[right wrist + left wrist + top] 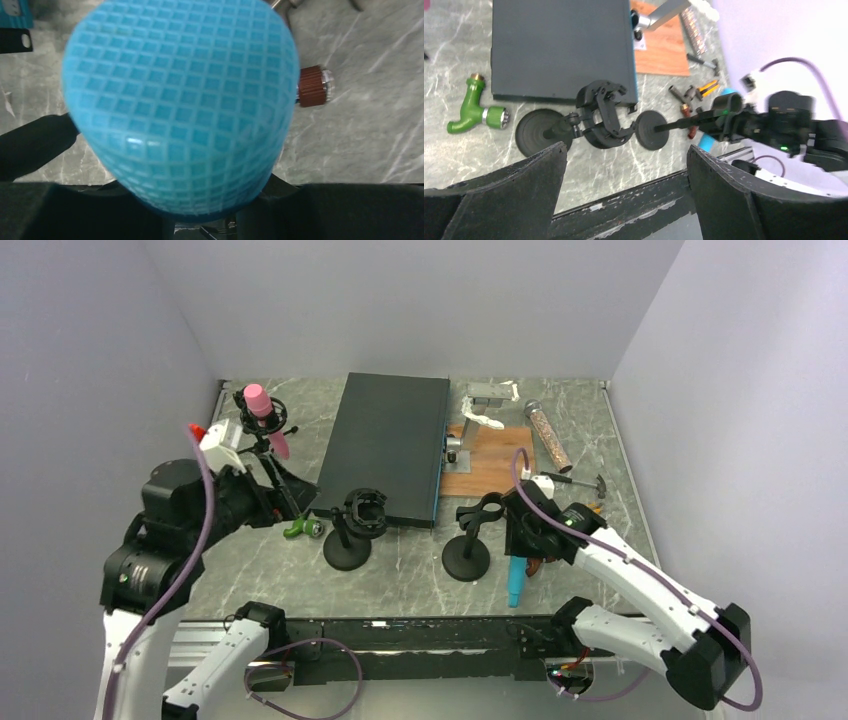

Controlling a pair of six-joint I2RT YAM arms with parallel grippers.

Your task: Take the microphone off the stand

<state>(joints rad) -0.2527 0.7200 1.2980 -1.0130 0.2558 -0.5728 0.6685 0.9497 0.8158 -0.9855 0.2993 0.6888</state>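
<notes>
Right wrist view is filled by the blue mesh-headed microphone [180,105], clamped in the right gripper [524,545] — it is out of the black round-based stand [467,540] and just beside it, handle hanging toward the grey marbled table [400,570]. The left gripper [626,200] hovers, fingers wide apart, above a second black clip stand [599,120].

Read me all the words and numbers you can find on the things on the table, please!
No text can be read in any view.
The white label on the wooden board: print too small and blurred to read.
The blue microphone: only a grid pattern, no writing visible.
</notes>
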